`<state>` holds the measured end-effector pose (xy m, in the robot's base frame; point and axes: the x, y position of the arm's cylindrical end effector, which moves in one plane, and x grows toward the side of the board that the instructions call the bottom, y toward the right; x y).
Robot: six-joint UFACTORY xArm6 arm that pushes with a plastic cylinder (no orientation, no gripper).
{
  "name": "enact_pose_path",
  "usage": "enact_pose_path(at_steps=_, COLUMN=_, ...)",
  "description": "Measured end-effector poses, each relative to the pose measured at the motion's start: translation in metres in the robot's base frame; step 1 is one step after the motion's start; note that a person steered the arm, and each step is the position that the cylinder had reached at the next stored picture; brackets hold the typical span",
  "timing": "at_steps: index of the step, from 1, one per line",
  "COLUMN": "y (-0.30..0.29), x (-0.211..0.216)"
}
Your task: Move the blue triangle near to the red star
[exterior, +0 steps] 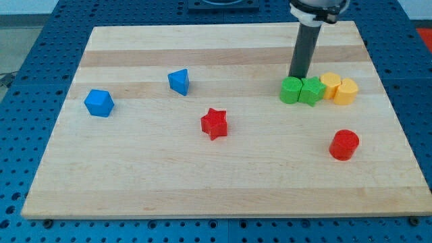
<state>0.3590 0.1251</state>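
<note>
One blue triangle [179, 82], judged light, rigid and free-sliding, sits up-left of the red star [214, 123]; my tip [297, 77], a bare rod gripping nothing, should push its upper-left face.

A pale wooden board [223, 182] rests on a blue perforated table [40, 40] (evenly lit).

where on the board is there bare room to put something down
Free: the wide strip along the view's bottom, below the red star and red cylinder; also the top-left, above the blue triangle. Crowded: the view's right, where my tip meets the green blocks and yellow blocks.
</note>
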Motion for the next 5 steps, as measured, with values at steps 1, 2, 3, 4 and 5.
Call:
enact_pose_path(at_steps=1, y=-0.076, x=-0.04)
enact_pose_path(at_steps=2, y=-0.109, x=-0.038)
enact_pose_path(at_steps=3, y=-0.18, x=-0.039)
enact_pose_path(at_steps=4, y=-0.214, x=-0.047)
enact_pose_path(at_steps=5, y=-0.242, x=-0.048)
